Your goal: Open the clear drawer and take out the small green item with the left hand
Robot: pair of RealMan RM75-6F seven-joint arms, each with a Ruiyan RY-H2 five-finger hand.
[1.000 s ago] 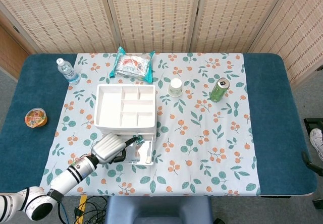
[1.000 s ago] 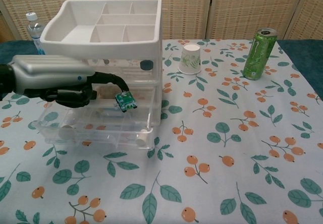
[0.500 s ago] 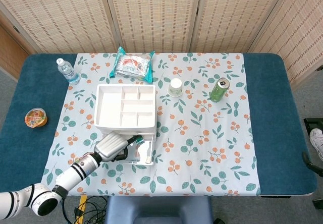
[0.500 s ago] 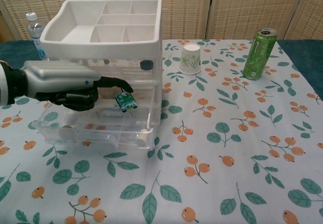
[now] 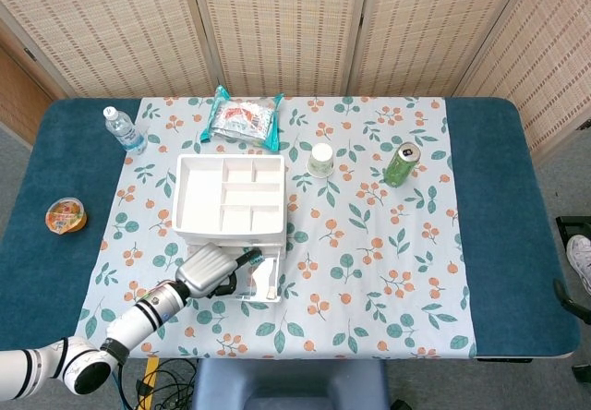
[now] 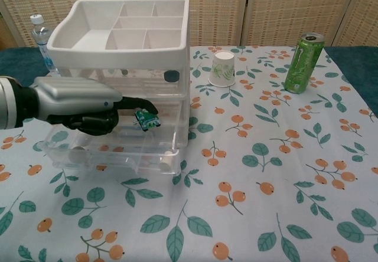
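Note:
A clear drawer unit with a white compartment tray on top stands left of centre. Its lowest clear drawer is pulled out toward me. My left hand reaches over the open drawer from the left. Its fingertip touches the small green item, which lies unheld in the drawer. Small pale things lie in the drawer, too blurred to name. No right hand shows in either view.
A water bottle and a snack bag lie behind the unit. A paper cup and a green can stand to its right. A jelly cup sits far left.
My left hand and forearm have edged a little further in over the drawer. The green item stays unheld at nearly the same spot.

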